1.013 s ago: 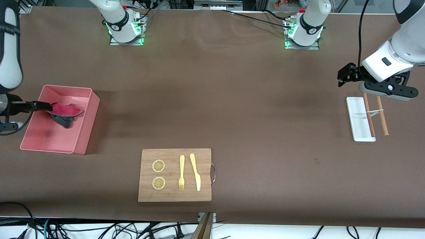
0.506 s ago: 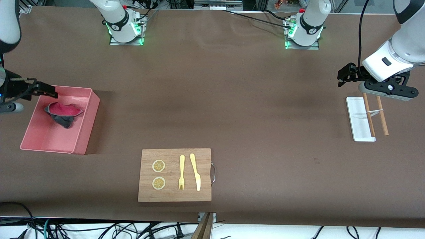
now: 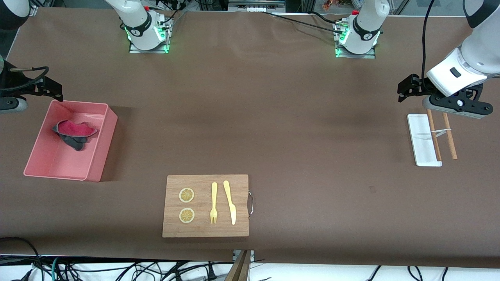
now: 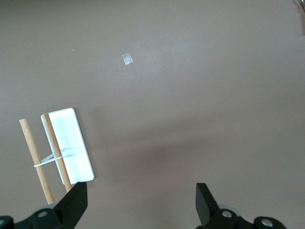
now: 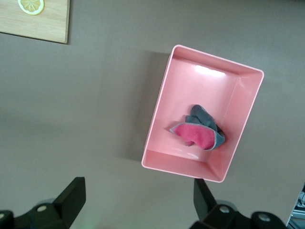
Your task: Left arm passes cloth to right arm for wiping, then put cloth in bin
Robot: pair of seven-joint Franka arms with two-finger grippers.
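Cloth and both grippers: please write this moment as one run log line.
cloth: in bin, released | right gripper: open, above bin's farther edge | left gripper: open, waits near white tray

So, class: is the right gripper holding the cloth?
No: the cloth lies loose in the bin, and the right gripper hangs above with open, empty jaws.

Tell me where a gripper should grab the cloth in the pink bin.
Come straight down from above: the bin walls block side approaches. Pinch the raised magenta fold of the cloth, which sits bunched highest and away from the walls, probably the easiest part for the fingers to close on.
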